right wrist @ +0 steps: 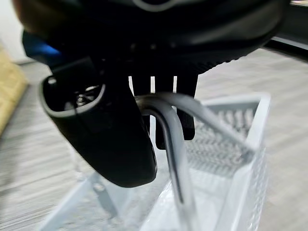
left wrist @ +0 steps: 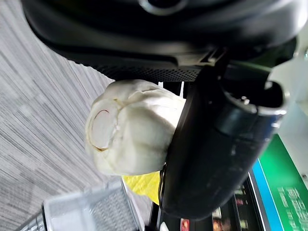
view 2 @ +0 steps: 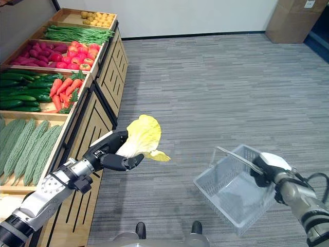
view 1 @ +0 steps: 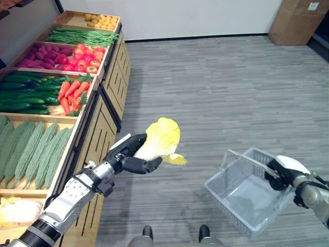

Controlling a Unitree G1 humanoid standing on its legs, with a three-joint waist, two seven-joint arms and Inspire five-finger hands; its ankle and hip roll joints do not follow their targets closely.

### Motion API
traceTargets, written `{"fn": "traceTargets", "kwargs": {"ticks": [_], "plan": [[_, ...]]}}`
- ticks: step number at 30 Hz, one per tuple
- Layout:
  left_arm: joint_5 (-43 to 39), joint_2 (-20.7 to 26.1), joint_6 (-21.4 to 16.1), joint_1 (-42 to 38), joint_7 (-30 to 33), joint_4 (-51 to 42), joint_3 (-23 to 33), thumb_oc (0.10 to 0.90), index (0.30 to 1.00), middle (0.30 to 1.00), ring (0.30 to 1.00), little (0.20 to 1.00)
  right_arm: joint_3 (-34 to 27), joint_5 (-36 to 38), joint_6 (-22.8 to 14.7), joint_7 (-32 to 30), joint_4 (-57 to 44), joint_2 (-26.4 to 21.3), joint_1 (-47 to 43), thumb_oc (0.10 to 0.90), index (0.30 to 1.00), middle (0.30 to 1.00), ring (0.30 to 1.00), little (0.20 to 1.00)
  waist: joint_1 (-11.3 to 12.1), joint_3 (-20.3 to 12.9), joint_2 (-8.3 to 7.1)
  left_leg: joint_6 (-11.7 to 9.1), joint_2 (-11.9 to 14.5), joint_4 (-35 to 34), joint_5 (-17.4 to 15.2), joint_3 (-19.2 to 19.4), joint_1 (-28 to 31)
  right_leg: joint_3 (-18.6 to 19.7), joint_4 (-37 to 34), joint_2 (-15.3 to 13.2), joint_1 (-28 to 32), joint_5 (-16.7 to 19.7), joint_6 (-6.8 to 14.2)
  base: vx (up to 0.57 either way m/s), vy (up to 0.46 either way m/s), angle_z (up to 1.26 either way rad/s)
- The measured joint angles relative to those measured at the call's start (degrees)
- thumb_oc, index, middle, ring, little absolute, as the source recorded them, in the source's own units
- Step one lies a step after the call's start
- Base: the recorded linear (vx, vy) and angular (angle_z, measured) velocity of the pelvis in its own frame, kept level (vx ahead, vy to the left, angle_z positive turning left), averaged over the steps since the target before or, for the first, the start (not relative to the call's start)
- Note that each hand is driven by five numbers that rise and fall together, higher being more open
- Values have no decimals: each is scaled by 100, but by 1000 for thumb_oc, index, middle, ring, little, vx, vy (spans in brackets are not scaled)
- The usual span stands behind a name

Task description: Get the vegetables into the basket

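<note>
I read this as the carry step: the cabbage is picked and still has to reach the basket. The biggest thing before me is the wooden produce stand (view 1: pixel 97 123) along my left, its bins stepped away from me: cabbage nearest, then bitter gourds (view 1: pixel 31 149), then cucumbers (view 1: pixel 23 95) beside carrots (view 1: pixel 72 92), then tomatoes (view 1: pixel 85 56), green beans (view 1: pixel 82 36), and small yellow produce (view 1: pixel 100 20) in the farthest bin.

Next in size is the grey basket (view 1: pixel 247 198), hanging over the floor at my lower right, tilted, and I judge it empty. My right robot hand (view 1: pixel 285 172) is curled round its handle (right wrist: pixel 168 130); the right wrist view shows the bar passing under the fingers.

My left robot hand (view 1: pixel 131 154) is out in front of the stand, off its edge and over the floor, closed round the pale base of a yellow-leaved cabbage (view 1: pixel 162 139). The left wrist view shows the white stem end gripped between thumb and fingers, with a corner of the basket beyond. Cabbage and basket are well apart.

The next move, as I judge it, calls for swinging the left arm across to the right until the cabbage sits above the basket's mouth, and levelling the basket before letting go, since a tilted rim could spill it.

The floor (view 1: pixel 216 87) is grey striped carpet, with a white wall (view 1: pixel 205 15) at the far end and a cardboard box (view 1: pixel 298 20) in the far right corner.
</note>
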Motion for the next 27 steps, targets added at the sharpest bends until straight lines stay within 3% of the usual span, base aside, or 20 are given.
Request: {"fn": "traceTargets", "kwargs": {"ticks": [6, 11, 18, 22, 27], "plan": [[477, 134, -46, -724, 15, -145, -509, 400, 300, 300, 300, 300, 378, 68, 8, 7, 169, 144, -559, 400, 300, 300, 300, 300, 18, -1, -6, 6, -6, 1, 19, 3, -3, -1, 2, -3, -3, 7, 1, 0, 0, 0], [809, 63, -164, -1772, 13, -299, -1329, 400, 300, 300, 300, 300, 775, 245, 85, 3, 376, 471, -1315, 400, 300, 300, 300, 300, -12, -7, -7, 7, -2, 2, 20, 12, 1, 6, 3, 2, -6, 9, 0, 0, 0, 0], [1299, -356, -307, -2026, 163, -329, -1516, 400, 300, 300, 300, 300, 1021, 287, 128, -1, 397, 960, -1817, 400, 300, 300, 300, 300, 15, -18, -11, 7, -16, 2, 20, 17, 2, 9, 3, 0, -8, 10, 0, 0, 0, 0], [1634, -632, -308, -2131, 213, -285, -1898, 400, 300, 300, 300, 300, 1225, 292, 207, 0, 604, 1458, -2043, 400, 300, 300, 300, 300, 33, -38, -18, 8, -16, 3, 20, 19, 4, 10, 3, -3, -8, 11, -2, 0, 0, 0], [1792, -662, -308, -2134, 222, -282, -1973, 400, 300, 300, 300, 300, 1173, 894, 341, -3, 649, 1767, -2081, 400, 300, 300, 300, 300, 38, -41, -22, 8, -17, 2, 20, 20, 3, 12, 3, -1, -9, 12, -4, 0, 0, 0]]}}
